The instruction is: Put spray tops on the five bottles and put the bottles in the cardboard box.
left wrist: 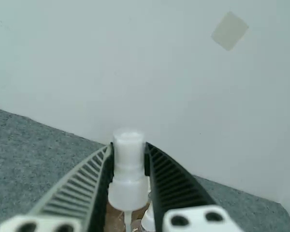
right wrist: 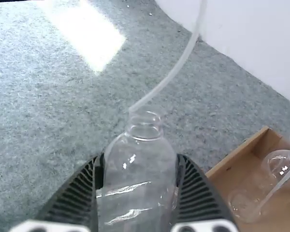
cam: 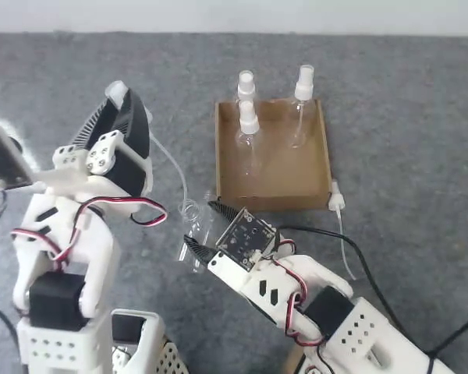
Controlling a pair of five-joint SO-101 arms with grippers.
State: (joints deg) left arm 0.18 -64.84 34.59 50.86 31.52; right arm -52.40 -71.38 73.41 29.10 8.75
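The left claw [left wrist: 128,151] is clamped shut on a top [left wrist: 128,176], held left of the box [cam: 285,178] — its tube [right wrist: 170,77] reaches the mouth of a bottle [right wrist: 135,193]. The right claw [right wrist: 139,165] grips that bottle around its body, near the box's front left corner. Three capped bottles [cam: 248,136] stand in the box; a spare top [cam: 337,201] lies on the desk [cam: 405,117] at its right corner.
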